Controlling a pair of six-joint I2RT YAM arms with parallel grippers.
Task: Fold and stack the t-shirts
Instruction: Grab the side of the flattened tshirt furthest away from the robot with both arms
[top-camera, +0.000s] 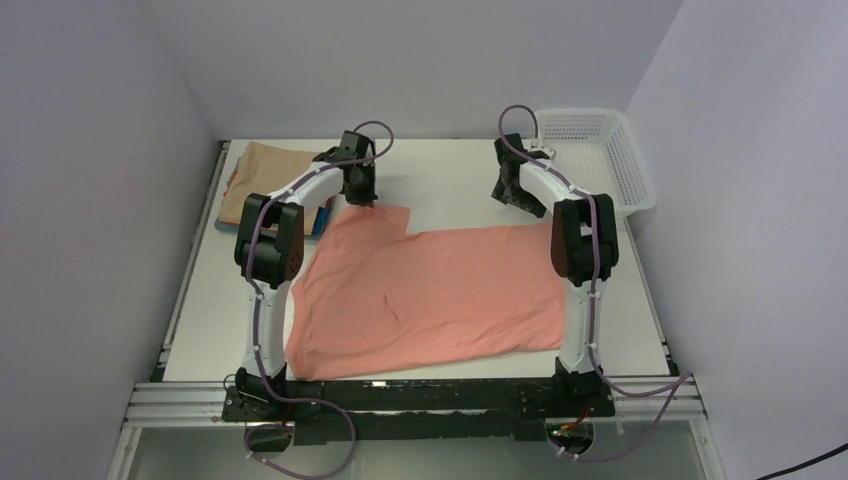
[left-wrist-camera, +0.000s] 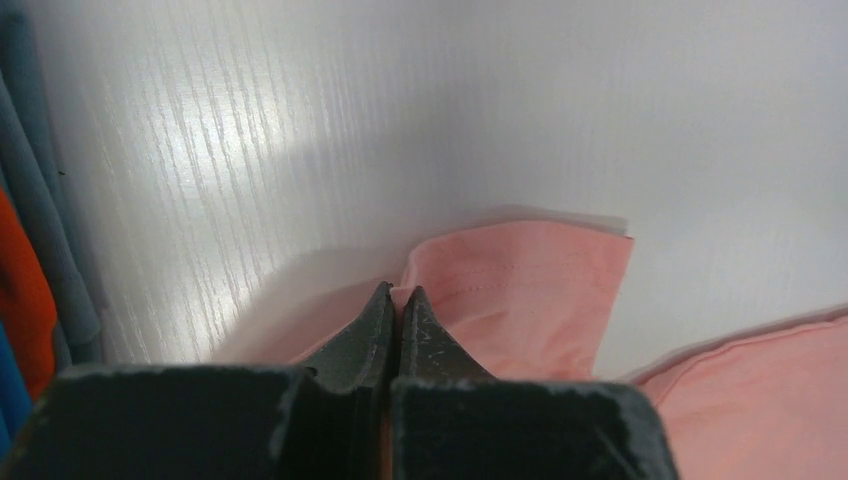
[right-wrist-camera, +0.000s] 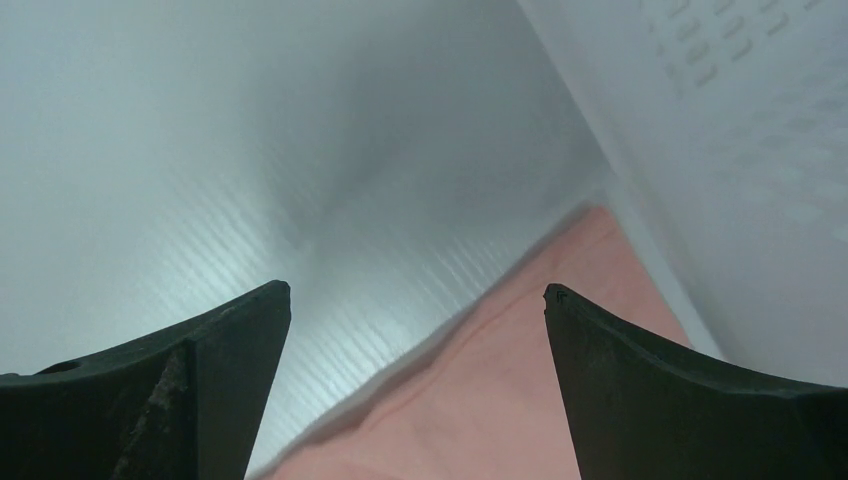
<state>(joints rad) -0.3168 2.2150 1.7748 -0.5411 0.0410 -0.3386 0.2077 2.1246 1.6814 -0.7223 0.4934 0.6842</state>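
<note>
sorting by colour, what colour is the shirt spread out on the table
Salmon pink, plain; the t-shirt shows best in the top external view.

You've got salmon-pink t-shirt (top-camera: 430, 290), plain; tan t-shirt (top-camera: 262, 178), plain too; folded edges (left-wrist-camera: 40, 230) blue and orange. Table (top-camera: 450, 180) white, faint wood grain; basket (top-camera: 600, 150) white mesh.

white mesh basket (top-camera: 600, 150) at far right corner, white table (top-camera: 450, 175)
</note>
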